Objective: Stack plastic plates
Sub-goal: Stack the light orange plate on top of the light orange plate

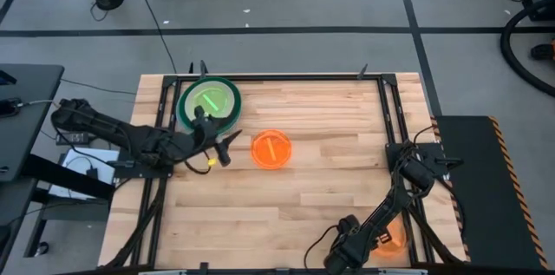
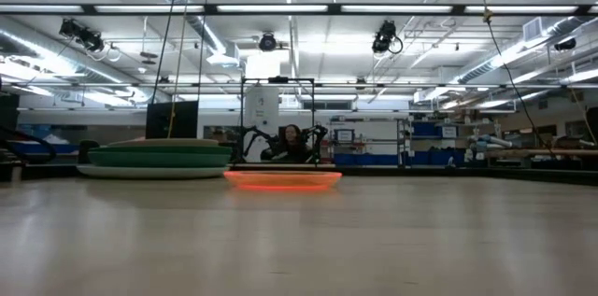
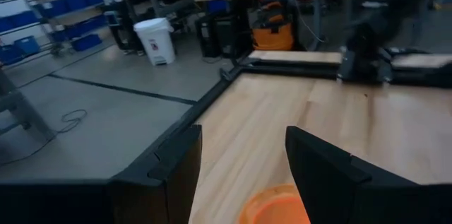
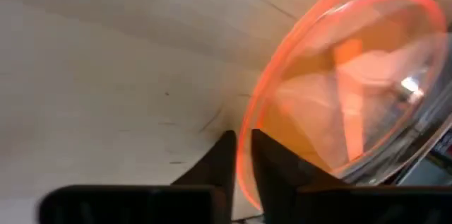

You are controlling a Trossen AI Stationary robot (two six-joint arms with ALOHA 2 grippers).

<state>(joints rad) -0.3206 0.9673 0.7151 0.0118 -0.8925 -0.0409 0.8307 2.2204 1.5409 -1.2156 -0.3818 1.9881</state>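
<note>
Our left pincer [image 1: 220,151] hovers with its fingers spread, just beside the stack of large plates [image 1: 186,112] topped by a neon-green plate [image 1: 211,100]; an orange plate [image 1: 270,149] lies flat on the wooden table [image 1: 303,214] a little ahead of it. Our right pincer [image 4: 241,155], low at the table's near right edge, pinches the rim of a second, tilted orange plate [image 4: 353,90].

Left claw [image 1: 218,147] hovers between plate stack [image 1: 209,102] and orange plate [image 1: 270,149].
</note>
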